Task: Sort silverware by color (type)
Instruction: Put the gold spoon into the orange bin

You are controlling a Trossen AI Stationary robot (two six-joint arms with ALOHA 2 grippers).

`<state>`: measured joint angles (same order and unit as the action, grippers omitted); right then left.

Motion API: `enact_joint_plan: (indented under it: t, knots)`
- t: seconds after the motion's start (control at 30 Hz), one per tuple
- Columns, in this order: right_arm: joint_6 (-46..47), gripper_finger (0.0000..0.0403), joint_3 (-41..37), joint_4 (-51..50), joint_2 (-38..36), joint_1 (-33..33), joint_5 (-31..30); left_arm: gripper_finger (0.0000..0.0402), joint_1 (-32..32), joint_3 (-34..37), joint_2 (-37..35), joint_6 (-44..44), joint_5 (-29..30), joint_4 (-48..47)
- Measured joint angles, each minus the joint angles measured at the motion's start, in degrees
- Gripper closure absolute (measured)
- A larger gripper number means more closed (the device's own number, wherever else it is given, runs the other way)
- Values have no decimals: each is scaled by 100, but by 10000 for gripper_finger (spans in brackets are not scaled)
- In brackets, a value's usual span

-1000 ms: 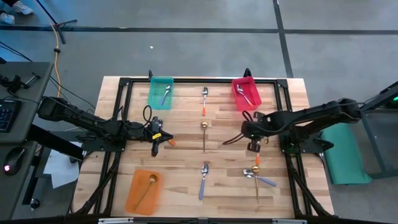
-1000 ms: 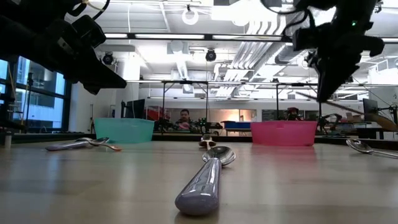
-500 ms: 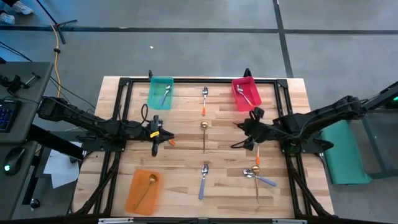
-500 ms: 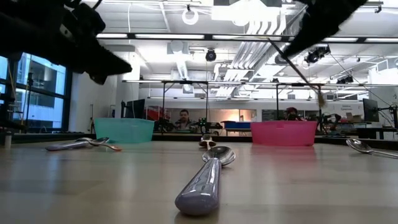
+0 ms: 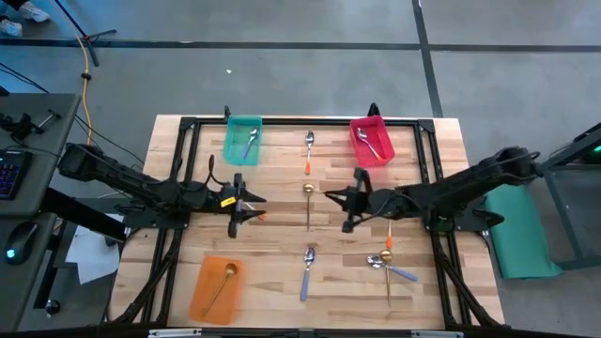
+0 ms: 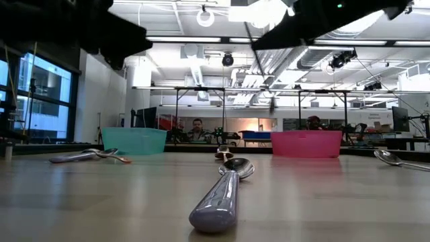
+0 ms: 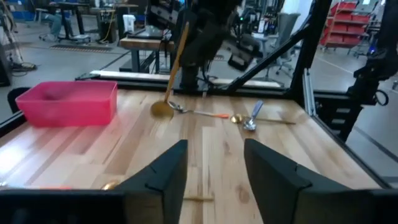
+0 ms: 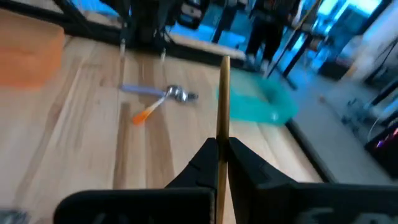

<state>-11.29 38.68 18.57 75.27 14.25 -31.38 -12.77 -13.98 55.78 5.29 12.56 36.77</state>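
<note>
The right gripper (image 5: 349, 200) hangs above the middle of the table (image 5: 282, 253), its jaws pinched tight on the handle of a gold spoon (image 8: 222, 107), which sticks straight out past the fingertips; in the left wrist view that spoon (image 7: 171, 71) hangs tilted with its bowl lowest, over the wood.

The left gripper (image 5: 246, 208) sits left of centre, high over the table; its two dark fingers (image 7: 166, 174) stand apart with bare wood between them and nothing held.

A teal bin (image 5: 243, 139) at the far left holds a lavender-handled spoon (image 5: 251, 142); a pink bin (image 5: 371, 141) at the far right holds a spoon (image 5: 368, 143); an orange bin (image 5: 217, 287) at the near left holds a gold spoon (image 5: 223, 285).

Loose on the table: an orange-handled spoon (image 5: 308, 152) at the far middle; a gold one (image 5: 308, 203) at the centre; a lavender-handled one (image 5: 307, 271) near the front; a small crossed cluster (image 5: 388, 264) at the near right.

No brand, label or writing can be read anywhere.
</note>
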Motion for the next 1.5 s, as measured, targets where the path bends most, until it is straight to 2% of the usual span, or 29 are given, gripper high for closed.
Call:
enact_joint_plan:
  t: [0.1, 0.2, 0.43, 0.63, 0.9, 1.1, 1.33, 1.5]
  knots:
    - [-545, 402, 0, 1218, 531, -1, 39, 231, -7, -166, 203, -81, 0, 6]
    - [-851, 402, 0, 2385, 991, -1, 359, 220, -3, -321, 500, -258, 12, 1]
    - [-632, 402, 44, 4169, 1716, -5, 1140, 216, -5, -924, 1354, -668, 44, 77]
    - [-376, 402, 360, 4308, 2032, -5, 1222, 216, -7, -1578, 1933, -916, -49, 92]
    - [-373, 402, 686, 4308, 2124, -1, 1278, 221, -9, -2052, 2371, -1010, -149, 81]
    - [-373, 402, 790, 4299, 2124, 4, 1318, 278, -7, -2205, 2385, -1047, -101, 116]
    - [-181, 402, 831, 4283, 2122, 22, 1341, 378, 8, -2218, 2383, -1141, -77, 267]
    - [48, 379, 833, 4173, 2122, 14, 1268, 388, 49, -2218, 2280, -905, -57, 61]
